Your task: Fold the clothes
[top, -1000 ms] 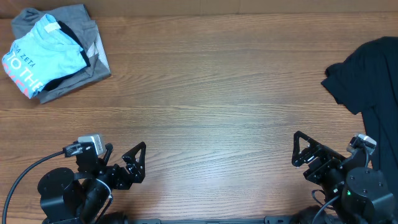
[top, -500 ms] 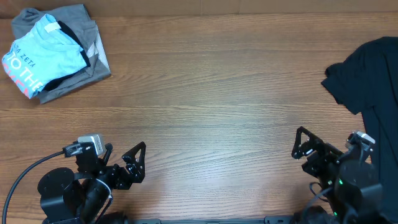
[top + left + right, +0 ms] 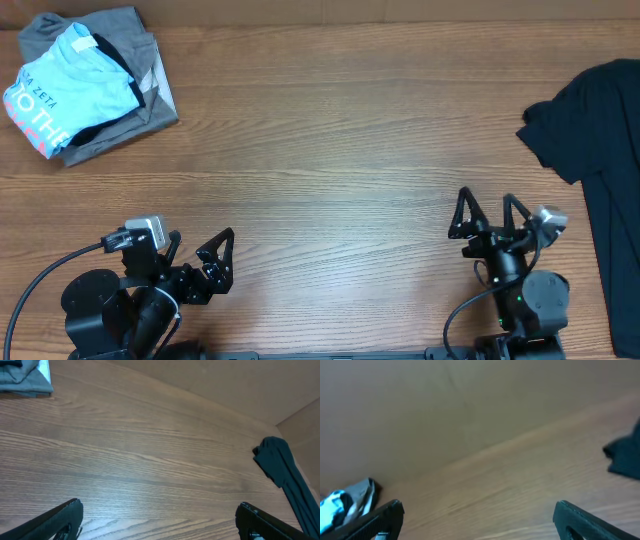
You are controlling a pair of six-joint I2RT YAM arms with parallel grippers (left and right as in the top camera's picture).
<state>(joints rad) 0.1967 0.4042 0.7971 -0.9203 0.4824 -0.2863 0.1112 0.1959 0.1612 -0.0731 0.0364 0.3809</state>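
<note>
A brown wood-grain table point(image 3: 330, 150) stretches under me, with a plain brown wall behind its far edge. My left gripper point(image 3: 222, 264) and right gripper point(image 3: 487, 208) both hover well up at the near edge, jaws spread wide, pinching nothing and touching no cloth. Nearest my right gripper, along the right edge, lies the black T-shirt point(image 3: 600, 120), loose and rumpled. Its long axis runs from the far edge toward the near edge, and one bunched lobe points in toward the table's middle. I judge this one not yet folded, and it looks like the next piece to take up. Well apart from it, in the far left corner, sits the finished pile: the light blue T-shirt point(image 3: 70, 85) folded on top of a folded grey one point(image 3: 125, 28), with a dark layer showing between them. The blue shirt's long axis lies on a diagonal, its pink-red lettering toward the left edge. So part of the work seems done, and the black shirt is what is left.
</note>
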